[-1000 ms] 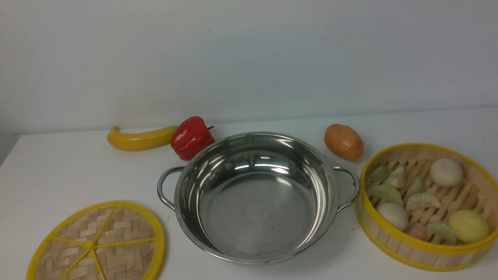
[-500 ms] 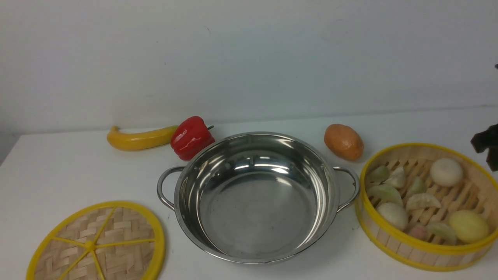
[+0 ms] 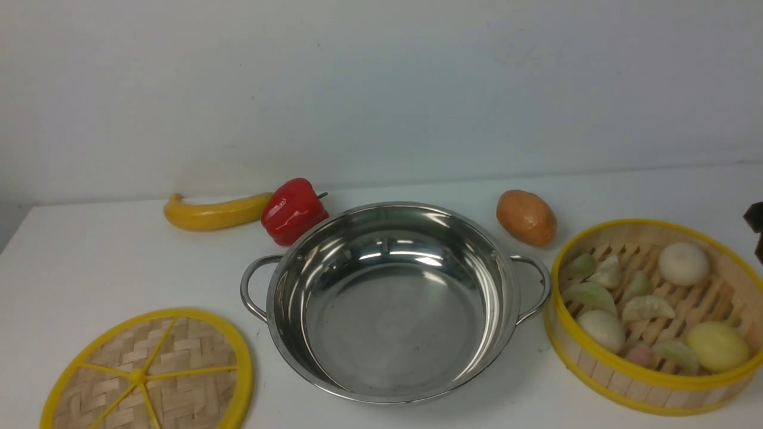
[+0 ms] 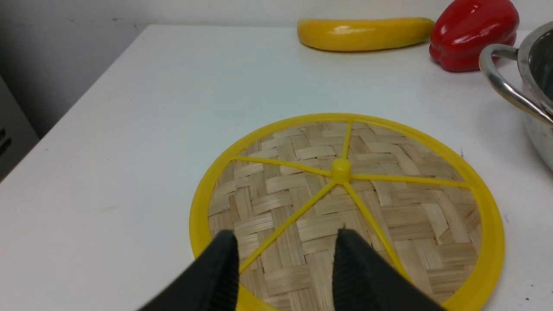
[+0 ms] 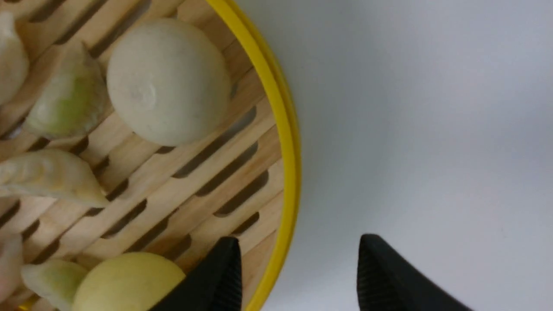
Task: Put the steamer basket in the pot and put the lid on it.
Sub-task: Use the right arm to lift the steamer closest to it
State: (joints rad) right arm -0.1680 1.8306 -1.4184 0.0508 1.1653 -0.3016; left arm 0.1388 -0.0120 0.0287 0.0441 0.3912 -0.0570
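Observation:
The shiny steel pot point(image 3: 387, 322) stands empty at the table's middle. The steamer basket point(image 3: 602, 372), holding dumplings and buns, sits just right of it. At the front left lies the flat woven lid point(image 3: 146, 372). My left gripper point(image 4: 286, 235) hovers open over the near part of the lid point(image 4: 345, 203), gripping nothing; the front view does not show it. My right gripper point(image 5: 299, 239) is open astride the basket's yellow rim point(image 5: 287, 129), one finger over the slatted floor, the other over bare table. Only a dark sliver of the right gripper point(image 3: 756, 229) shows at the front view's right edge.
A yellow banana point(image 3: 214, 213) and a red pepper point(image 3: 293, 210) lie behind the pot's left handle point(image 3: 250, 286). A brown potato point(image 3: 527, 217) sits behind the right handle. A pale wall closes the table's point(image 3: 119, 268) far side.
The right gripper's dark tip came into the front view at the right edge, then slid back so only a sliver remains. Pot, lid and basket have not moved.

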